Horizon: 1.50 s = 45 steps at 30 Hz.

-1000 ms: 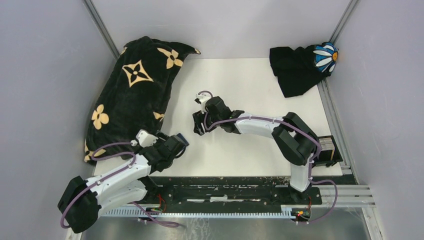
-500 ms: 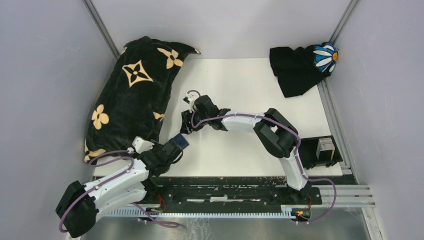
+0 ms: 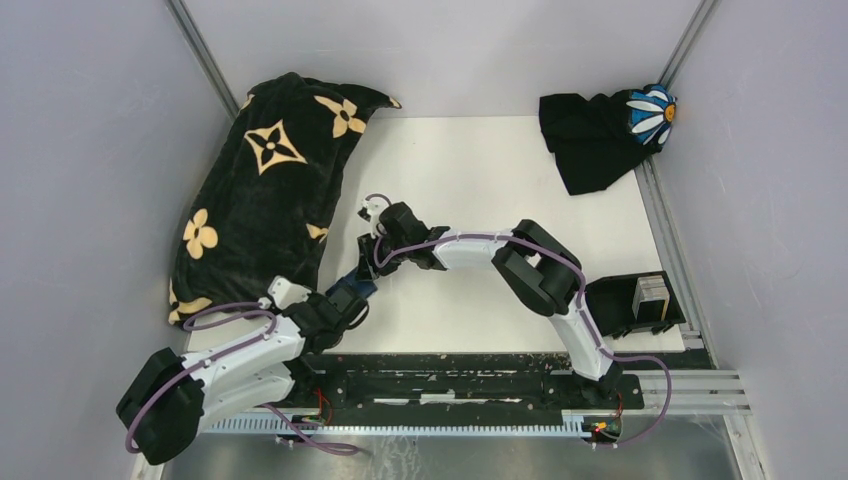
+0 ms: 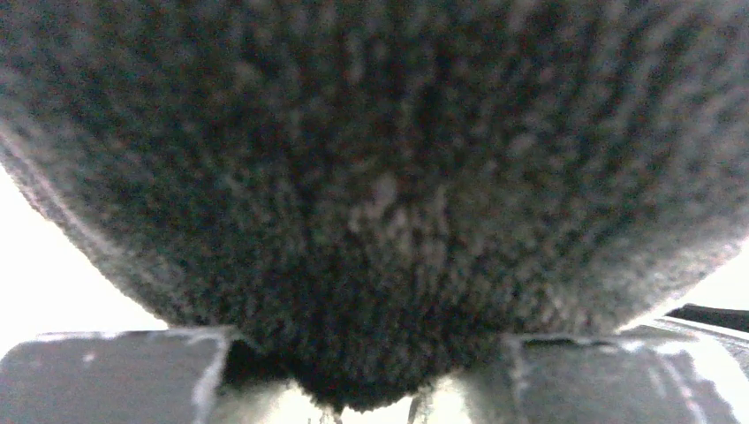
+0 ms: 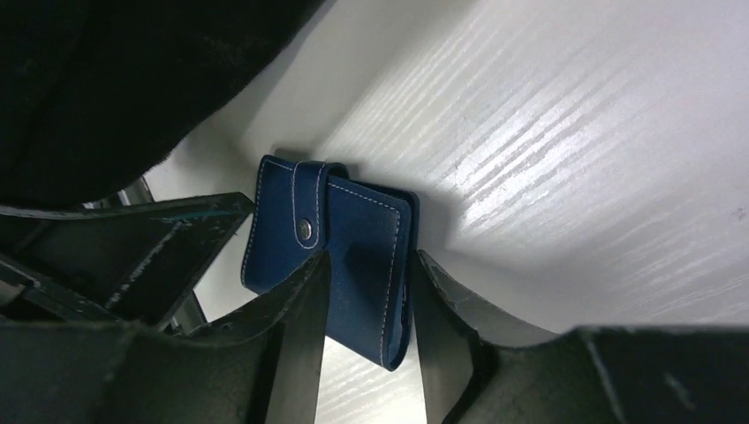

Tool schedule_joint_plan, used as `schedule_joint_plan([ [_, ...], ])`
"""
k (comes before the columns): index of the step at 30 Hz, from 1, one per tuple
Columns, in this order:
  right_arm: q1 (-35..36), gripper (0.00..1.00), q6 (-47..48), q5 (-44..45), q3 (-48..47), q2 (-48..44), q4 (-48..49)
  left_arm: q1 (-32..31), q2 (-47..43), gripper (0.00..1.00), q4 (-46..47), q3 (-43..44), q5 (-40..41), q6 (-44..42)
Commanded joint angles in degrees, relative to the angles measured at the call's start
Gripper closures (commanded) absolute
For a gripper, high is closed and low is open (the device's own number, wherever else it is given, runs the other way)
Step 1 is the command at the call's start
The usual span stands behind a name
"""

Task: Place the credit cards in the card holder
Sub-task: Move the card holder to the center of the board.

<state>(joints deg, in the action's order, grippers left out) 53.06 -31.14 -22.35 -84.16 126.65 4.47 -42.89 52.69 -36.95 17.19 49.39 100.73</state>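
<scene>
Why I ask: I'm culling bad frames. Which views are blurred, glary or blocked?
Left wrist: unusable, filled by a blurred dark fuzzy surface, with blown-out white corners. Right wrist: the card holder is sharp, with streaky glare on the white table. Top external: evenly lit and sharp, only soft shadows.

White table (image 3: 480,170), faint wood grain. 3 things lie on it. Black tray (image 3: 606,302) at the near right edge, credit cards (image 3: 652,296) stacked inside. Straight beyond the tray, far corner: black cloth with daisy print (image 3: 590,140). Well left of the tray: black flower-patterned blanket (image 3: 260,190), overhanging the table's left edge. Navy card holder (image 5: 353,230) between blanket and tray; contact with table unclear.
</scene>
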Motion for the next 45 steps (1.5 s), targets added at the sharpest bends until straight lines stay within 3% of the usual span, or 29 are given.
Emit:
schedule_joint_plan([
  [1, 0.29, 0.58, -2.70, -2.63, 0.43, 0.27, 6.00, -0.20, 1.82, 0.73, 4.45, -0.47, 2.20, 0.88],
  [5, 0.26, 0.67, -4.14, -3.75, 1.54, 0.11, 7.66, -0.17, 3.19, 0.78, 7.11, -0.71, 2.50, 0.06],
  [10, 0.29, 0.98, -5.94, -4.68, 3.49, -0.31, 10.12, -0.17, 3.16, 0.78, 8.12, 0.70, 5.20, -2.01],
  [11, 0.27, 0.99, -6.21, -4.62, 4.21, -0.53, 10.69, -0.17, 2.87, 0.78, 8.12, 1.14, 5.91, -2.54],
  [16, -0.34, 0.99, -9.78, -2.41, 10.52, -3.57, 17.60, -0.17, 1.15, 0.74, 7.84, 3.17, 8.10, -6.01],
  [20, -1.73, 0.99, -14.55, 3.91, 18.61, -7.75, 27.39, -0.17, -0.75, 0.58, 10.61, 4.15, 7.39, -11.24],
  [26, -3.79, 0.99, -24.91, 20.69, 33.09, -13.51, 45.29, -0.17, -2.68, 0.43, 20.45, 2.76, 3.99, -21.37],
  [32, -3.22, 0.99, -35.30, 41.32, 44.37, -16.25, 54.42, -0.13, -1.85, 0.33, 38.06, -0.72, -3.47, -34.63],
  [36, -1.39, 0.99, -39.40, 51.08, 47.21, -17.32, 54.41, -0.15, 3.14, 0.27, 44.96, 0.12, -8.85, -42.52],
  [40, 2.12, 0.99, -40.47, 61.39, 46.99, -19.85, 47.34, -0.09, 9.57, 0.18, 49.00, 2.81, -12.87, -51.06],
  [45, 4.32, 0.98, -39.73, 65.31, 45.94, -21.41, 40.49, 1.37, 18.69, 0.15, 51.09, 7.61, -18.68, -57.19],
])
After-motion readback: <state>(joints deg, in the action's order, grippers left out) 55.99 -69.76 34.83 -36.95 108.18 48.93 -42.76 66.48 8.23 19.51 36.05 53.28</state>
